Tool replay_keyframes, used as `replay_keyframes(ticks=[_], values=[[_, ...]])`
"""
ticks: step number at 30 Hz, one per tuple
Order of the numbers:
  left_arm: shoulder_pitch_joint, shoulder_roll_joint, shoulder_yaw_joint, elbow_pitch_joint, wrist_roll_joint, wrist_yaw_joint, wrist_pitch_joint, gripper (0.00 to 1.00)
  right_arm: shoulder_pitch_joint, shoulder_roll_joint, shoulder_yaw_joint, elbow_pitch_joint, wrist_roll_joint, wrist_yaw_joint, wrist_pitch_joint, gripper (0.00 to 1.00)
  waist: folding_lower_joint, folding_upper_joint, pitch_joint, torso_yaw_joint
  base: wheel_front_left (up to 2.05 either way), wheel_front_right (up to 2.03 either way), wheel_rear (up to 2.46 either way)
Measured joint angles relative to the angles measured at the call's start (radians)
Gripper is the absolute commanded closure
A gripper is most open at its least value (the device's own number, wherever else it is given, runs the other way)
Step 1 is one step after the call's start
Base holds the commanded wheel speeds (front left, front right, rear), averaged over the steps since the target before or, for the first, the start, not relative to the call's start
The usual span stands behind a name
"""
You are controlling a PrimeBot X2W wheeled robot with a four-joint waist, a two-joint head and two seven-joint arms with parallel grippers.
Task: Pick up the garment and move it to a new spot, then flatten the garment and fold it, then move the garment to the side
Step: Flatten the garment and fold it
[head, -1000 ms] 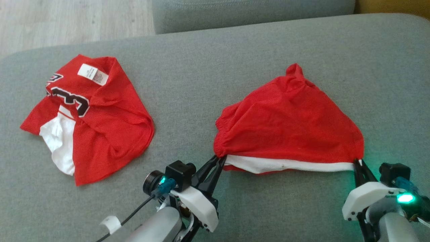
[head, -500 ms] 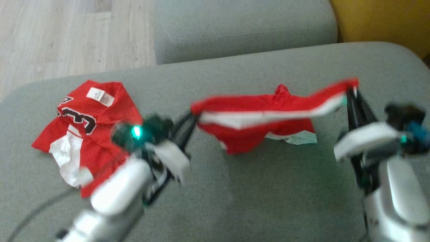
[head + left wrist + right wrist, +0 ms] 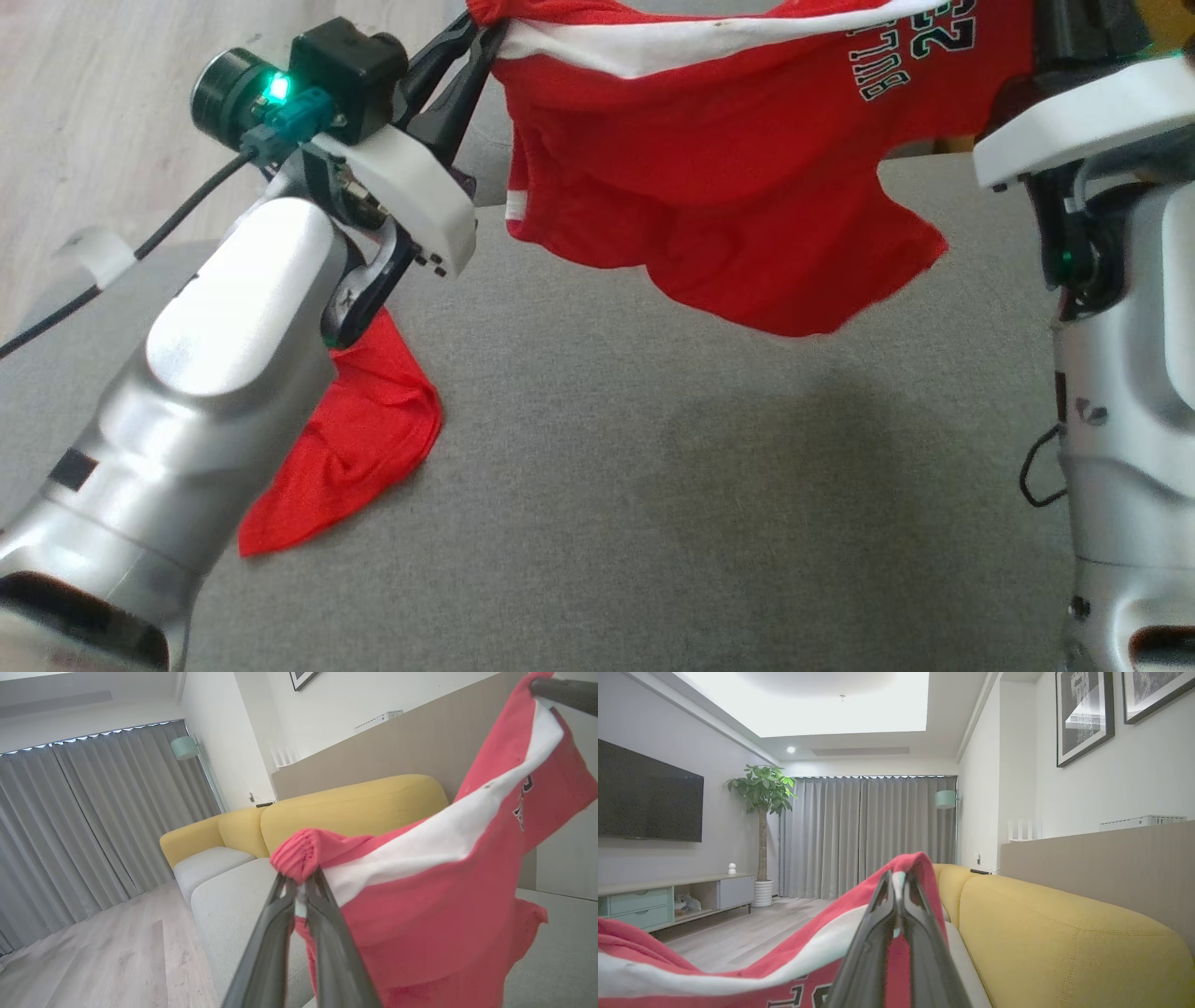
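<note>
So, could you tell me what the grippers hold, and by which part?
The red Bulls shorts: left gripper pinches one end of its white-striped edge, right gripper the other.

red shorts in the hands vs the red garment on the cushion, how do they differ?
The red shorts hang in the air, pinched by the left hand and the right hand; the red garment lies on the grey cushion. The red shorts are stretched out, showing a white band and lettering; the red garment is rumpled, plain where visible, partly behind the left arm. Both are red fabric.
</note>
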Motion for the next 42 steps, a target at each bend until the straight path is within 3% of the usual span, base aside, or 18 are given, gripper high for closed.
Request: replay_keyframes(ticks=[10,16,20,26,33,39,42], values=[[0.112,0.024,-0.002,-0.035,-0.111,-0.016,0.094,1.0,0.16,-0.023,-0.004,-0.079,-0.072,0.0,0.069,1.0,0.0,0.0,0.003,0.016,0.0,0.0,0.0],[0.133,0.027,-0.003,-0.041,-0.18,-0.018,0.191,1.0,0.17,-0.035,0.003,-0.053,-0.067,0.0,0.095,1.0,0.0,0.0,0.048,0.017,0.0,0.0,0.0],[0.064,0.025,0.003,0.008,-0.209,-0.025,0.274,1.0,0.069,-0.065,0.025,0.033,-0.047,0.0,0.094,1.0,0.0001,0.0,0.113,0.012,0.0,0.0,0.0],[-0.233,0.015,0.048,0.139,-0.19,-0.024,0.321,1.0,-0.282,-0.085,0.07,0.204,-0.035,0.0,0.009,1.0,0.0003,0.0,0.262,-0.001,0.0,0.0,0.0],[-0.534,-0.019,0.112,0.323,-0.111,-0.006,0.128,1.0,-0.626,-0.068,0.035,0.48,-0.063,0.0,-0.215,1.0,0.0007,-0.0001,0.439,-0.023,0.0,0.0,0.0],[-0.6,-0.076,0.117,0.417,-0.087,-0.013,-0.024,1.0,-0.697,-0.063,0.001,0.608,-0.1,0.0,-0.306,1.0,0.0005,-0.0001,0.513,-0.034,0.0,0.0,0.0],[-0.589,-0.118,0.113,0.476,-0.129,-0.04,-0.033,1.0,-0.694,-0.063,0.019,0.703,-0.1,0.0,-0.312,1.0,0.0003,-0.0001,0.536,-0.033,0.0,0.0,0.0]])
